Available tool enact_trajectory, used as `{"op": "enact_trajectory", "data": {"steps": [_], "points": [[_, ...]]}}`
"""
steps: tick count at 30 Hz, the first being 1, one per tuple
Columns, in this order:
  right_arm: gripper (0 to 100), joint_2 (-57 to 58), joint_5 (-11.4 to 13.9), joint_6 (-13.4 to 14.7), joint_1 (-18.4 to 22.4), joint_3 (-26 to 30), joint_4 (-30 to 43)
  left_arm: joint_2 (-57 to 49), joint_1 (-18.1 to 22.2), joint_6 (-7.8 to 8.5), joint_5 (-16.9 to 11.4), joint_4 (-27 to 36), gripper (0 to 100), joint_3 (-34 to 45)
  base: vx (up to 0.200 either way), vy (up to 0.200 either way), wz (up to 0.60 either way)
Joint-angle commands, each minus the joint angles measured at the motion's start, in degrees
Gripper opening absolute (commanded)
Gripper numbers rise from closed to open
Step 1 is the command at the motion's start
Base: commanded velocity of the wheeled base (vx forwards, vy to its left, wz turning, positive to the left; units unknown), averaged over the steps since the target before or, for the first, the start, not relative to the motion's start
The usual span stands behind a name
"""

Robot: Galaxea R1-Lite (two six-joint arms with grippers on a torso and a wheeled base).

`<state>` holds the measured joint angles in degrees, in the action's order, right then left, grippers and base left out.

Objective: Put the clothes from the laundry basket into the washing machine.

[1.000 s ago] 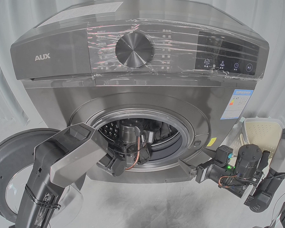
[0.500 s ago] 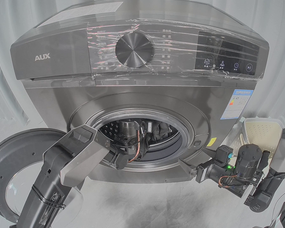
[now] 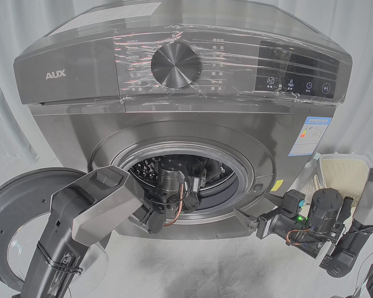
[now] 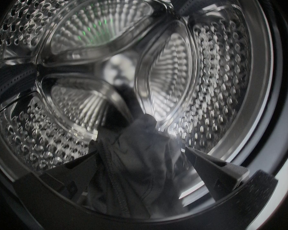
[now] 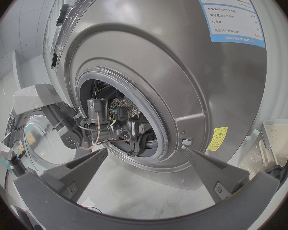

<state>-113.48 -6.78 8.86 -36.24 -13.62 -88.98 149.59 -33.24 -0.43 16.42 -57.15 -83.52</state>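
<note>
The washing machine (image 3: 182, 116) stands with its round door (image 3: 12, 212) swung open to the left. My left gripper (image 4: 140, 150) is inside the drum (image 4: 96, 32), open, its fingers (image 4: 214, 173) wide apart. A dark grey garment (image 4: 134, 163) lies crumpled on the drum floor between and beyond them; no finger presses it. From the head view, dark cloth (image 3: 213, 168) shows inside the opening behind the left wrist (image 3: 170, 179). My right gripper (image 3: 253, 205) hangs open and empty, low in front of the machine, right of the opening. The white laundry basket (image 3: 344, 174) sits at the far right.
A dark piece of clothing (image 5: 282, 171) lies in the basket (image 5: 278, 138) beside the machine. The open door takes up the floor to the left. Bare grey floor (image 3: 203, 265) lies in front of the machine between the two arms.
The left arm pushed a little deeper into the drum, then drew back and lower again. The right arm has kept still.
</note>
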Motion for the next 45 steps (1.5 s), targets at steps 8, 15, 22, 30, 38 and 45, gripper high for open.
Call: {"op": "enact_trajectory", "data": {"steps": [8,15,22,30,38,45], "points": [[100,-0.07,0.01,0.01,-0.06,-0.01,-0.05,-5.63,-2.7,0.16,-1.92,1.16,100,12.94,0.0,0.0,0.0],[100,-0.07,0.01,0.01,-0.14,-0.01,-0.05,-3.25,-2.53,0.6,-2.45,0.9,100,13.03,0.0,0.0,0.0],[100,0.02,0.01,0.01,-0.14,-0.01,-0.05,-1.76,-1.82,0.78,-2.45,0.81,100,12.59,0.0,0.0,0.0],[100,-0.07,0.01,0.01,-0.23,-0.09,-0.05,-1.06,-1.39,1.04,-2.45,0.46,0,11.71,0.0,0.0,0.0],[100,-0.07,0.01,0.01,-0.32,-0.09,-0.05,0.88,0.11,0.25,0.19,0.64,0,1.34,0.0,0.0,0.0],[100,0.02,0.01,0.01,-0.41,-0.18,-0.05,4.31,0.99,-0.36,1.33,-0.51,0,-8.94,0.0,0.0,0.0]]}}
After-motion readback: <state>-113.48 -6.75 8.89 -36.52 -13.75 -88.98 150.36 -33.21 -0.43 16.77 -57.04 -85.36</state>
